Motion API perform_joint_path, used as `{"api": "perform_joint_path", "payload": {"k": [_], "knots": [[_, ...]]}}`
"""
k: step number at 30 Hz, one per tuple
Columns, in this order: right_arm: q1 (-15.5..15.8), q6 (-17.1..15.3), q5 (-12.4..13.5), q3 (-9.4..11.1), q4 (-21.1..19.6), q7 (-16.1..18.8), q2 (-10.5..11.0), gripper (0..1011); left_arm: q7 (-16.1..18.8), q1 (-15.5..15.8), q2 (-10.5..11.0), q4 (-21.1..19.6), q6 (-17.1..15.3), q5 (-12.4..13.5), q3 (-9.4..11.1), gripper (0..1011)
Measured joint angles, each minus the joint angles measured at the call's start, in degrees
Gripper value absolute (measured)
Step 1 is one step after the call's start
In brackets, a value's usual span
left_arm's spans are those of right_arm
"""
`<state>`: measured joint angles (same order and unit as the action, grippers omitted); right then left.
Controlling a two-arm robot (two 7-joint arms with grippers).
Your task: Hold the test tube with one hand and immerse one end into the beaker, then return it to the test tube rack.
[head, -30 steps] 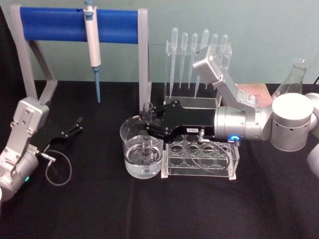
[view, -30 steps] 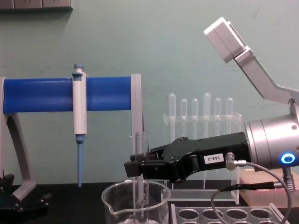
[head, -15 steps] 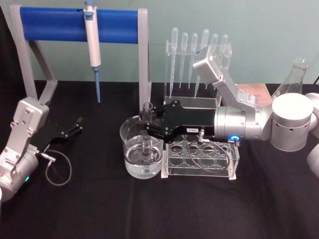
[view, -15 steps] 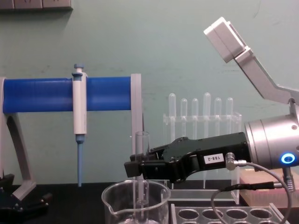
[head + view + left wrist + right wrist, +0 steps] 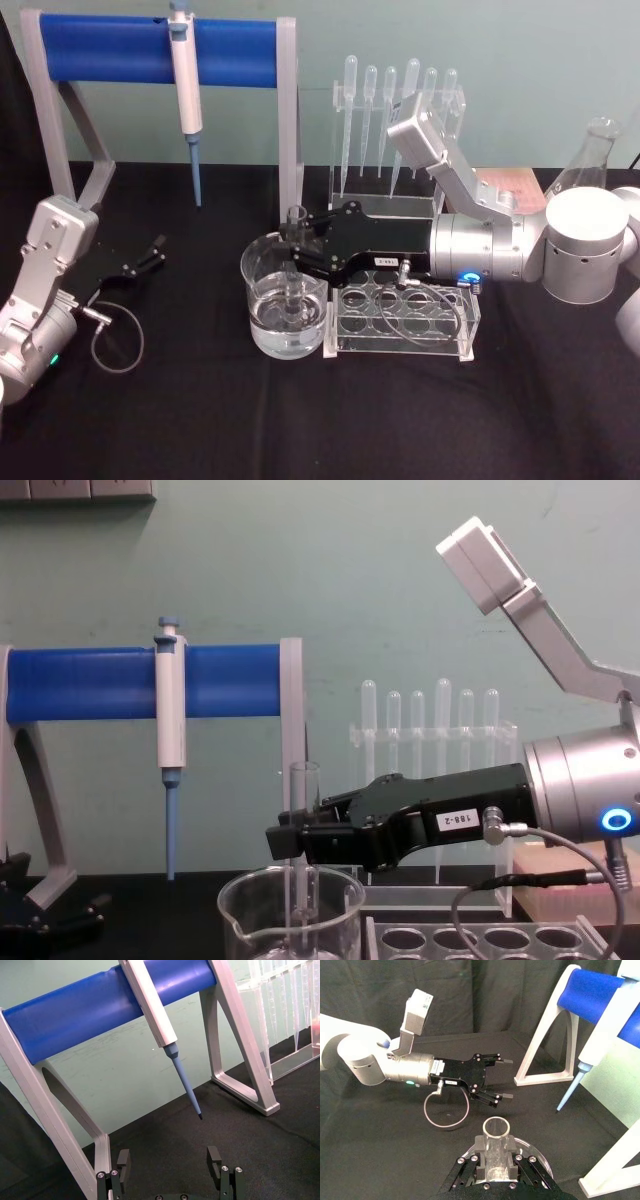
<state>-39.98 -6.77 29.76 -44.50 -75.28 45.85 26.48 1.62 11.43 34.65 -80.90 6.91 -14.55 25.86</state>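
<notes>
My right gripper (image 5: 297, 252) reaches in from the right and is shut on the test tube (image 5: 296, 222), holding it upright over the beaker (image 5: 258, 268). The tube's open rim stands above the fingers, and its rounded lower end reaches down inside the beaker to the water. From the side, the test tube (image 5: 303, 785) rises out of the right gripper (image 5: 290, 840) and drops into the beaker (image 5: 245, 912). The right wrist view has the test tube (image 5: 496, 1132) clamped between the pads. At the table's left, my left gripper (image 5: 155, 250) rests open and holds nothing.
A clear rack with round holes (image 5: 400, 320) stands right beside the beaker, under my right wrist. Behind it is a pipette stand (image 5: 395, 130). A blue-barred frame (image 5: 130, 50) at the back left holds a micropipette (image 5: 185, 75). A flask (image 5: 585, 155) sits at the far right.
</notes>
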Motion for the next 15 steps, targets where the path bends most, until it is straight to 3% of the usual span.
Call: {"api": "perform_joint_path", "payload": {"k": [15], "knots": [[0.0, 0.0, 0.0, 0.0, 0.0, 0.0, 0.0, 238, 0.0, 0.0, 0.0, 0.0, 0.0, 0.0, 0.0, 1000]]}}
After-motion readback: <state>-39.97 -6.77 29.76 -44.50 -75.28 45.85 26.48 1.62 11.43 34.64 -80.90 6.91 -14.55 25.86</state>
